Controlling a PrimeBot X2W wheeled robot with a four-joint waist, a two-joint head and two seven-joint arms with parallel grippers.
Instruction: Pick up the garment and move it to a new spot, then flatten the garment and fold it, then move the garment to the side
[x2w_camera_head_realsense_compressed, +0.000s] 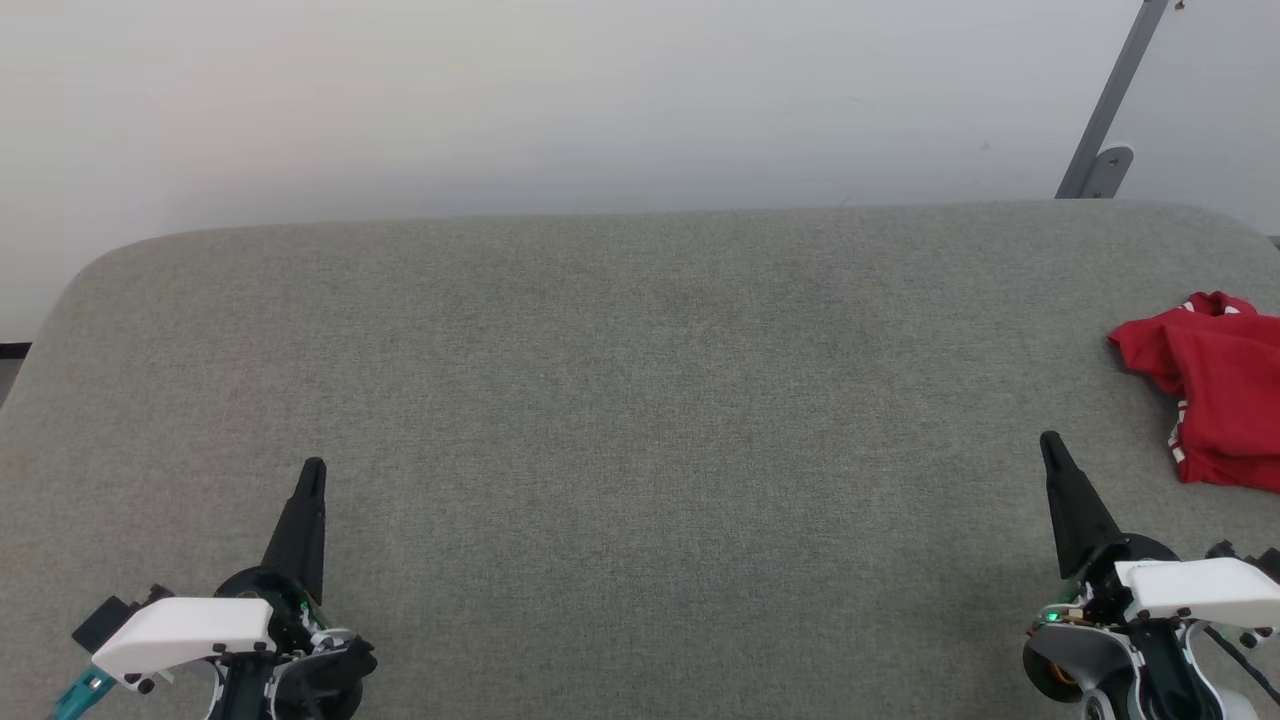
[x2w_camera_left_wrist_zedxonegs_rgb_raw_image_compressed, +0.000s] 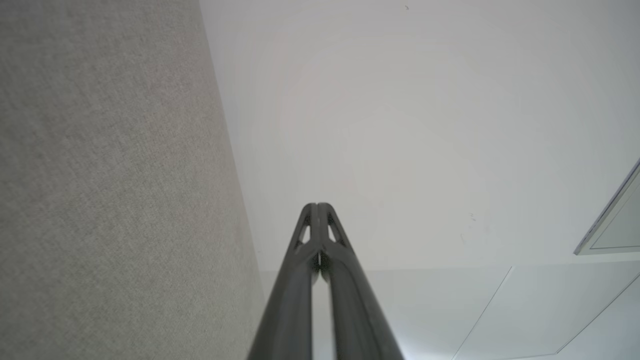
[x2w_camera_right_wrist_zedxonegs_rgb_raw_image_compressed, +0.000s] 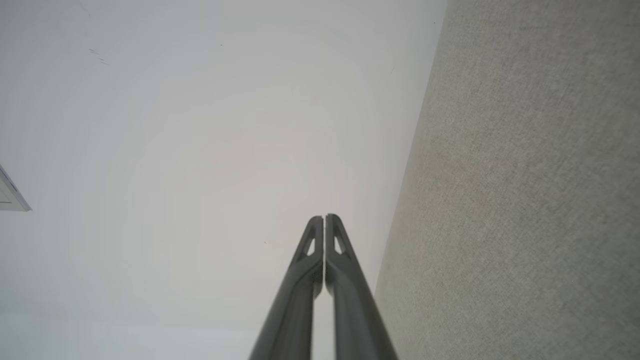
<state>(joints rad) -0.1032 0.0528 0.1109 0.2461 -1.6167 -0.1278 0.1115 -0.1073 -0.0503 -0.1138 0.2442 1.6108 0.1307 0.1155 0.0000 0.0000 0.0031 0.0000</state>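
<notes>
The garment is a red jersey shirt with white stripe trim, lying crumpled at the right edge of the grey fabric table and partly cut off by the frame. My right gripper stands shut and empty at the lower right, a short way left of and nearer than the garment. At the lower left my left gripper is shut too, holding nothing, far from the garment. In the wrist views the left gripper and the right gripper each show their fingers pressed together, pointing toward the white wall.
A white wall rises behind the table's far rounded edge. A grey slanted post with a bracket stands at the back right. The grey table surface runs along the left of the left wrist view and the right of the right wrist view.
</notes>
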